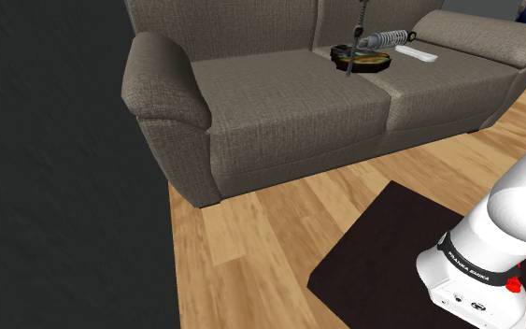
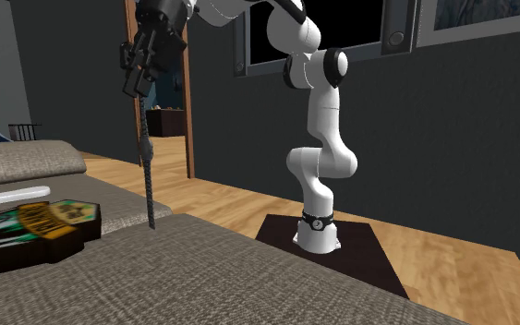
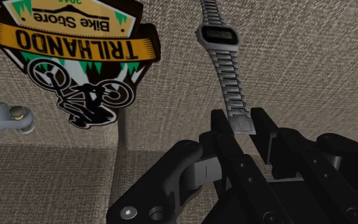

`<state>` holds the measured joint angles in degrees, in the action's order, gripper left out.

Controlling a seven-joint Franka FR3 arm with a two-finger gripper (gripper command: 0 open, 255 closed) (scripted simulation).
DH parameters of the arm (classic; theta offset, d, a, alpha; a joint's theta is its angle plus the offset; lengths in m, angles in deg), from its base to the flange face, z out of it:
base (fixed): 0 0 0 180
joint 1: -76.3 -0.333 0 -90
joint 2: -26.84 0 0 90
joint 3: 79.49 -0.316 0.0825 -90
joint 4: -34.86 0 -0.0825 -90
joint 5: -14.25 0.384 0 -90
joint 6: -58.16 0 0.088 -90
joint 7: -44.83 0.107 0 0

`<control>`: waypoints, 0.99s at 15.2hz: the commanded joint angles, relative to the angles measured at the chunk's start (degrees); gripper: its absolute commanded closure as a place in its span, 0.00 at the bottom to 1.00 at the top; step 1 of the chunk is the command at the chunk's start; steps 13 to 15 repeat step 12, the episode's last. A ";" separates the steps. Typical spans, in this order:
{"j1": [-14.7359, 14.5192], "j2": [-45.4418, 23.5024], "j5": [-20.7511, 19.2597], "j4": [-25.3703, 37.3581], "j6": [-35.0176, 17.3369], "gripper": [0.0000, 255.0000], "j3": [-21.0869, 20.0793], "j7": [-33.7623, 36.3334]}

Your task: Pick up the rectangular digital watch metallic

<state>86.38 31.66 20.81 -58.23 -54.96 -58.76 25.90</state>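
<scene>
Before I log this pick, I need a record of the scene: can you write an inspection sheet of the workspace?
Surface: grey-brown fabric sofa, seat cushions.
Job's things: metallic watch hangs by its band end; lower end near the seat, contact unclear.
Clutter: bike-store badge, grey shock absorber, white flat bar, all on the seat.
Grippers: gripper, jaws shut on the watch's band.
Cables: nothing seen.
Surroundings: wooden floor, dark stand under the arm, dark wall.
</scene>
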 commanded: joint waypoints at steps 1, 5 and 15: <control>0.04 -0.22 0.04 1.92 1.75 1.00 0.08 0.08; 0.16 -1.53 0.50 6.56 5.19 1.00 0.32 0.14; 0.46 -3.73 1.40 13.25 9.87 1.00 0.76 0.12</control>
